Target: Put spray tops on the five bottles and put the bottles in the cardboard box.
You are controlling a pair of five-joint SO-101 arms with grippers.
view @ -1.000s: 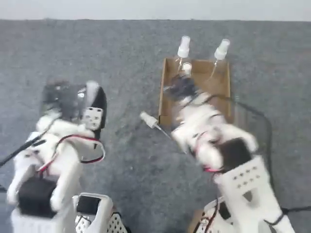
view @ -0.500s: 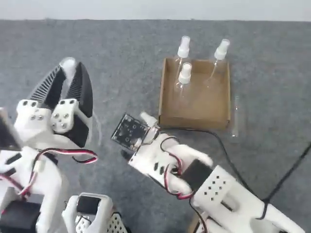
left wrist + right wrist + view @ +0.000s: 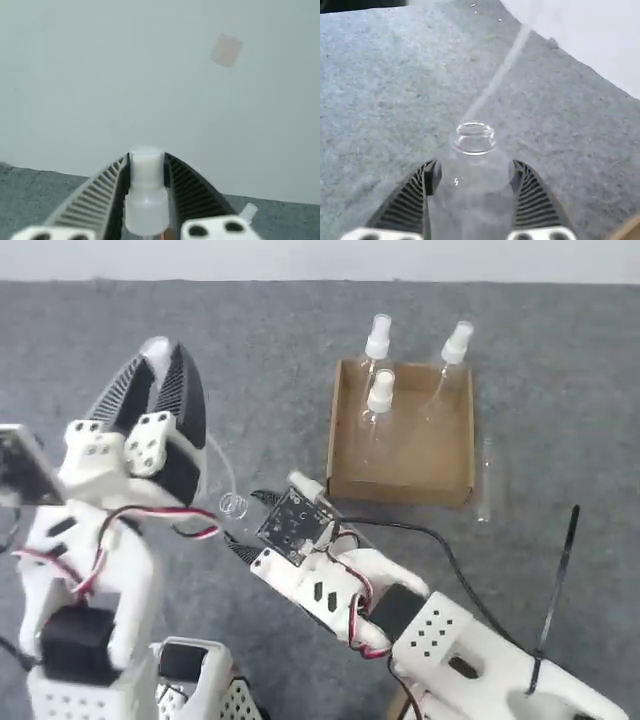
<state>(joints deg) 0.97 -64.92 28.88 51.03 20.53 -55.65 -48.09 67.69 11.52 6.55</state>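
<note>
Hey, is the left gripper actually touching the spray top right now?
Touching. The left wrist view shows the spray top pinched in the left gripper, both fingers against its sides.

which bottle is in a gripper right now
The open bottle with a bare mouth, clamped in the right gripper. The three bottles standing in the cardboard box have spray tops on, and nothing grips them.

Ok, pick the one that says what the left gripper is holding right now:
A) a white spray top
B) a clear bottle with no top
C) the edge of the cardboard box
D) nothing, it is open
A: in the left wrist view the spray top sits clamped in the left gripper, while the bottle with the bare neck is in the right gripper.
</note>
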